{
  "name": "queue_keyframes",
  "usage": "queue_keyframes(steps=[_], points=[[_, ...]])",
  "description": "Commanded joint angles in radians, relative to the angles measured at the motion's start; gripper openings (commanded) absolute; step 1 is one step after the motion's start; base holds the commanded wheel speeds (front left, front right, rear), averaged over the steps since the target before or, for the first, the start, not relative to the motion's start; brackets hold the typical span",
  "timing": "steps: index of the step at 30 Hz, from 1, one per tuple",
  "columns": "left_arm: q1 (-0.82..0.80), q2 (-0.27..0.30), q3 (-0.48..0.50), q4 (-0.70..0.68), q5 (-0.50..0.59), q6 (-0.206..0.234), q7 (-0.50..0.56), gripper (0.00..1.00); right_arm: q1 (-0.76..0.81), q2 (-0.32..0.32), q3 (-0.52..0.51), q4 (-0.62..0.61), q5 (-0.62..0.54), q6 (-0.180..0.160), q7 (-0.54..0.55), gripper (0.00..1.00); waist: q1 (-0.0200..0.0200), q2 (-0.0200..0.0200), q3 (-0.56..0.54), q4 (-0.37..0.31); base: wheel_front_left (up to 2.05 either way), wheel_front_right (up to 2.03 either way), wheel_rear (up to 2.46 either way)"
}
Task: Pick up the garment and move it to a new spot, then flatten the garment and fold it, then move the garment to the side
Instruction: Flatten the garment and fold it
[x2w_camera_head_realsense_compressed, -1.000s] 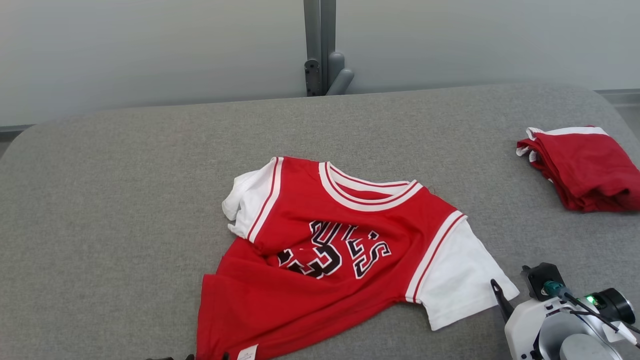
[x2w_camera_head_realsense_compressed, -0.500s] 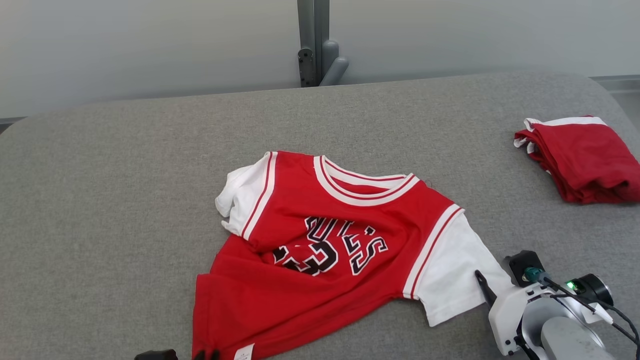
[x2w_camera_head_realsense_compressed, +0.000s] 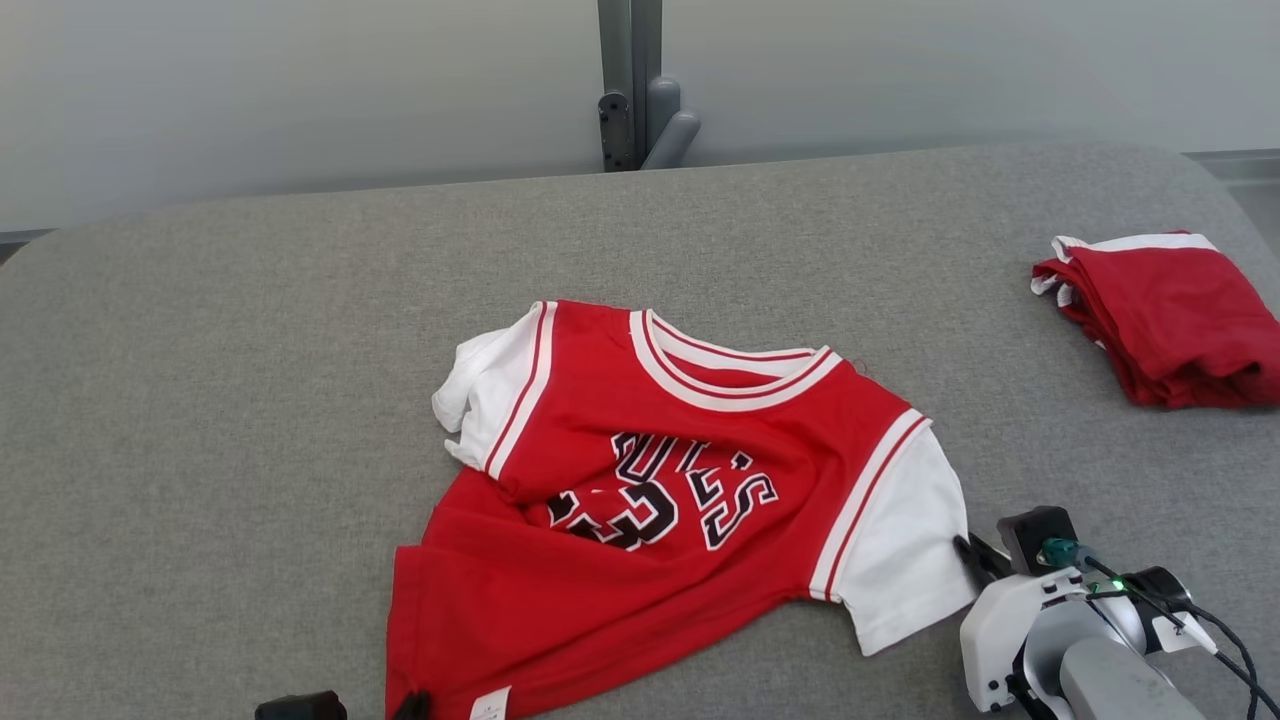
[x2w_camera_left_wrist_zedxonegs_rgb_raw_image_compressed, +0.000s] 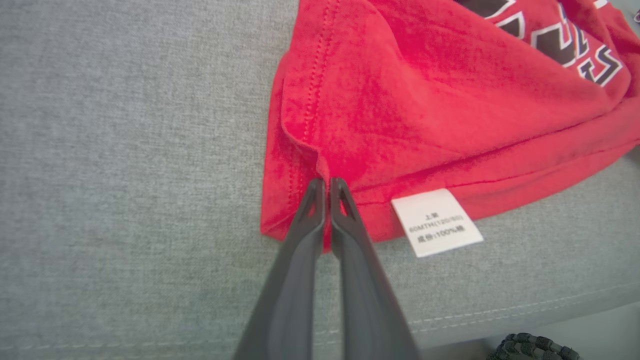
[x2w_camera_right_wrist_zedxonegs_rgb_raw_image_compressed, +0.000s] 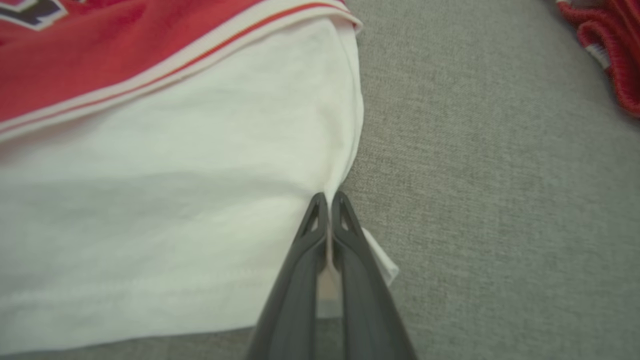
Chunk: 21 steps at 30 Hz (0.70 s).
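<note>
— So, where is the garment?
— In the middle of the grey surface, lying a bit rumpled, collar toward twelve o'clock and red hem toward six. The black lettering on the chest is creased.
— And the grippers?
— The left gripper is at the hem corner, about seven o'clock on the garment. Its fingers are pressed together with a ridge of red cloth pinched between the tips, just beside the white label.
— The other one?
— The right gripper is at about four o'clock, fingers closed on the outer edge of the white sleeve, with the cloth puckered at the tips.
— Anything else up there?
— A folded red pile at two o'clock, well apart from the garment and near the surface's edge. A grey post stands behind the surface at twelve.
</note>
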Motion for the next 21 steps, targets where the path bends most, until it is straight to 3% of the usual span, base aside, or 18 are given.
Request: queue_keyframes(steps=[1,8,14,18,21], points=[[-0.013,0.006,0.01,-0.009,-0.02,-0.003,0.005,0.0,0.005,-0.007,-0.003,0.028,0.018,-0.003,-0.004,0.0,0.0,0.0054,-0.001,0.0,0.0,0.0,0.0],[0.02,0.028,0.023,-0.079,-0.065,-0.005,0.027,0.0,-0.016,-0.029,-0.016,0.032,0.065,-0.003,-0.06,0.0,0.0,0.0054,0.001,-0.007,0.0,0.0,0.0],[0.057,0.029,0.059,-0.216,-0.131,-0.001,0.049,0.0,-0.001,-0.043,-0.046,-0.041,0.164,-0.002,-0.085,0.0,0.0,0.0054,-0.006,-0.007,0.0,0.0,0.0],[0.085,0.033,0.066,-0.354,-0.207,-0.006,0.088,0.0,0.027,-0.062,-0.047,-0.163,0.298,-0.002,-0.055,0.0,0.0,0.0054,-0.017,-0.011,0.0,0.0,0.0],[0.101,0.041,0.066,-0.48,-0.282,-0.009,0.12,0.0,0.057,-0.088,-0.045,-0.33,0.448,-0.002,-0.001,0.0,0.0,0.0054,-0.025,-0.019,0.0,0.0,0.0]])
